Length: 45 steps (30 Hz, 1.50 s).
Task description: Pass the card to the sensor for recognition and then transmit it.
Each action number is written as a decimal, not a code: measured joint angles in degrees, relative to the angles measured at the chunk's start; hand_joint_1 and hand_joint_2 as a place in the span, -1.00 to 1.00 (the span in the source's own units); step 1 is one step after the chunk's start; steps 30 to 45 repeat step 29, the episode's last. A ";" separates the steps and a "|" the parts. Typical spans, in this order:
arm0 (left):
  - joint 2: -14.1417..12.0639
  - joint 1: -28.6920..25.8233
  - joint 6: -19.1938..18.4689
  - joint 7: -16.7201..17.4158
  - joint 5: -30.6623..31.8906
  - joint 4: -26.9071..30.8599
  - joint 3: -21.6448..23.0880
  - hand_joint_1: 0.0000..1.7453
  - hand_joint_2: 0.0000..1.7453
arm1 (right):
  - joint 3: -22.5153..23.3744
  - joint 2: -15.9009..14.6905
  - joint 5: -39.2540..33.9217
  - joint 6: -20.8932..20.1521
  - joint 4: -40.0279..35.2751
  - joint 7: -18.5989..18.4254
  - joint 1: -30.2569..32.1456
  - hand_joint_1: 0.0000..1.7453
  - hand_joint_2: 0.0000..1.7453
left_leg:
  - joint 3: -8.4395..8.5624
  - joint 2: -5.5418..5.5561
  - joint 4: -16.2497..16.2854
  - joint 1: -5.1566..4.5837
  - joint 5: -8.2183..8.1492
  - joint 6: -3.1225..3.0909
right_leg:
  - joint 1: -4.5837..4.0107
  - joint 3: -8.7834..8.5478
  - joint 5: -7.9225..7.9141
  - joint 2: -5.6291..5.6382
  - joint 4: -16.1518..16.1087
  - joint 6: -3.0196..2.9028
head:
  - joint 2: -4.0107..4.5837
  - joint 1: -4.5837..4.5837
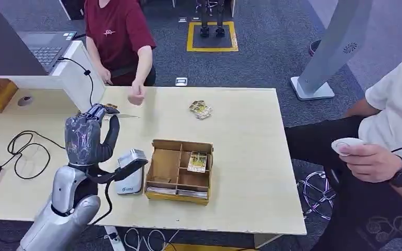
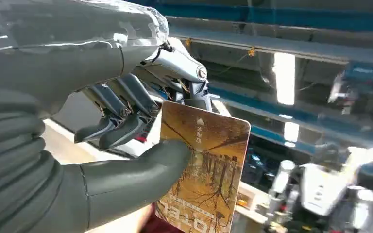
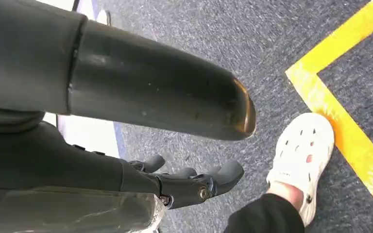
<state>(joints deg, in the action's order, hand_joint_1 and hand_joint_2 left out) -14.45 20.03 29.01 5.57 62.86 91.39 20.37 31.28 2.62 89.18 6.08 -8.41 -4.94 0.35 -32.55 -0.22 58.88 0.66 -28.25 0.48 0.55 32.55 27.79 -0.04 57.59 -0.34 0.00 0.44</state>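
Note:
My left hand (image 1: 86, 137) is raised above the left part of the table and pinches a yellow-brown card (image 2: 204, 170) between thumb and fingers. In the head view the card (image 1: 124, 116) shows almost edge-on past the fingertips, pointing toward a person's hand (image 1: 136, 97) held out over the far table edge. The silver-white sensor (image 1: 131, 177) lies on the table just right of my forearm. My right hand (image 3: 184, 184) hangs over the grey floor with its fingers apart and nothing in them.
A cardboard box (image 1: 179, 170) with compartments holds cards beside the sensor. A small pile of cards (image 1: 201, 109) lies at the far side of the table. A person in a white shirt sits at the right, holding a white object (image 1: 345, 145). Black cables (image 1: 23, 149) lie at the left.

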 joint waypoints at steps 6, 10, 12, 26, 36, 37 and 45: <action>0.02 2.65 -0.92 1.71 1.42 -6.25 -0.85 1.00 1.00 | -0.13 0.00 0.04 0.15 0.00 0.02 0.01 -1.00 -1.00 | -0.01 0.00 0.00 0.01 0.02 0.02 | 0.00 0.01 -0.01 0.01 0.00 -0.01 | 0.00 -0.02; 0.02 2.87 -0.96 2.04 1.55 -8.42 -1.27 1.00 1.00 | -0.26 0.00 0.04 0.15 0.00 0.02 0.01 -1.00 -1.00 | -0.02 0.00 0.00 0.01 0.01 0.03 | 0.00 0.02 0.00 0.01 0.00 -0.01 | 0.00 -0.02; 0.02 2.87 -0.96 2.04 1.55 -9.07 -1.40 1.00 1.00 | -0.40 0.00 0.04 0.15 0.00 0.02 0.01 -1.00 -1.00 | -0.02 0.00 0.00 0.01 0.01 0.03 | 0.00 0.03 0.00 0.00 0.00 -0.01 | 0.00 0.00; 0.02 2.99 -0.55 2.04 1.42 -10.71 -1.62 -1.00 1.00 | -0.57 0.00 0.04 0.15 0.00 0.02 0.01 -1.00 -1.00 | -0.02 0.01 0.00 0.01 0.02 0.03 | 0.00 0.02 -0.01 0.00 0.00 -0.01 | 0.00 0.00; 0.04 2.99 -0.16 2.04 1.31 -10.71 -1.81 -1.00 1.00 | -0.59 0.00 0.04 0.15 0.00 0.02 0.01 -1.00 -1.00 | -0.02 0.01 0.00 0.01 0.02 0.03 | 0.00 0.02 0.00 0.00 0.00 -0.01 | 0.00 0.00; 0.04 2.99 -0.16 2.04 1.31 -10.71 -1.81 -1.00 1.00 | -0.59 0.00 0.04 0.15 0.00 0.02 0.01 -1.00 -1.00 | -0.02 0.01 0.00 0.01 0.02 0.03 | 0.00 0.02 0.00 0.00 0.00 -0.01 | 0.00 0.00; 0.04 2.99 -0.16 2.04 1.31 -10.71 -1.81 -1.00 1.00 | -0.59 0.00 0.04 0.15 0.00 0.02 0.01 -1.00 -1.00 | -0.02 0.01 0.00 0.01 0.02 0.03 | 0.00 0.02 0.00 0.00 0.00 -0.01 | 0.00 0.00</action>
